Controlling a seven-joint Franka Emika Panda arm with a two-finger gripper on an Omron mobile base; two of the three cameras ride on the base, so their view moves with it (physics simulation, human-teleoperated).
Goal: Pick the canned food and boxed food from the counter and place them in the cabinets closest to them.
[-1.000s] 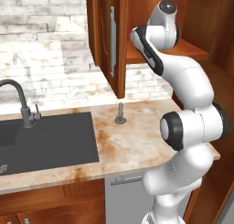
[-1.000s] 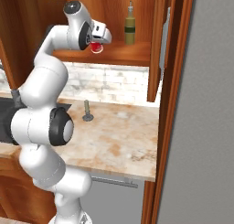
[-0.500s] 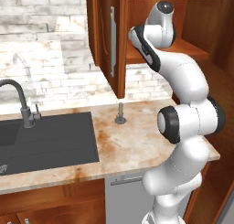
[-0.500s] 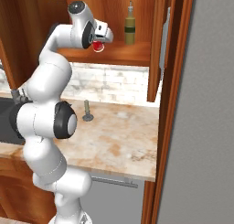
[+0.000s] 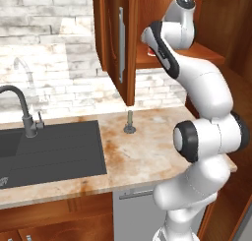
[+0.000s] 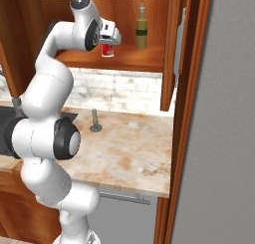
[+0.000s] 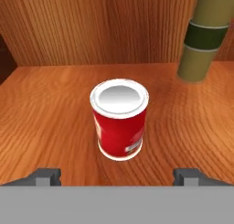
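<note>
The canned food [image 7: 119, 119], a short red can with a silvery top, stands upright on the wooden shelf [image 7: 45, 109] of the open wall cabinet. My gripper [image 7: 118, 176] is open just in front of it, with one fingertip low on each side, and neither touches the can. In the right base view the gripper [image 6: 111, 39] reaches into the cabinet with the can [image 6: 107, 50] right beneath it on the shelf [image 6: 144, 60]. A red sliver of the can [image 5: 149, 51] shows behind my wrist in the left base view. The boxed food is out of view.
A tall olive-green bottle [image 7: 204, 35] [image 6: 142, 33] stands on the same shelf, behind the can to its right. Open cabinet doors [image 5: 117, 43] [image 6: 180, 49] flank the arm. On the counter [image 5: 147, 154] [image 6: 129, 153] stands a small grey post [image 5: 129, 123]. A dark sink [image 5: 49, 151] with a faucet [image 5: 22, 112] lies to the left.
The jaws have opened and let go of the can, which now stands free on the shelf. The hand has drawn back slightly.
</note>
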